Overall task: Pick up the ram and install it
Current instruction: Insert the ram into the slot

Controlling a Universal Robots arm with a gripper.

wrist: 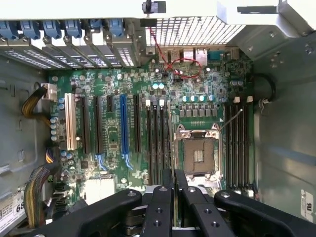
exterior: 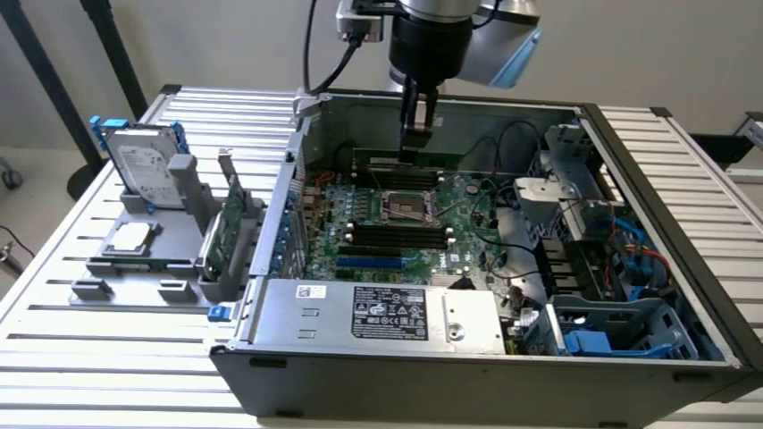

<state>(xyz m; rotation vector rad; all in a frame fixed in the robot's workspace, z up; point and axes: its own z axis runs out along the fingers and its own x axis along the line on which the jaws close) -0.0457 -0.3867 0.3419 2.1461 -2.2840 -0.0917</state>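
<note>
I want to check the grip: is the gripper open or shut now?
Shut on the ram. In the wrist view the two fingers of the gripper stand close together, with a thin board edge clamped between them.

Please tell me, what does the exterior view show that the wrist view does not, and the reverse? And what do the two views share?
Exterior view: the hard drive with blue rails and the green expansion card, both standing in a grey holder beside the computer case, and the labelled power supply.
Wrist view: the ventilation grille in the case wall.
Both: the CPU socket, the black memory slots and the tool, shut on the ram over the motherboard.
</note>
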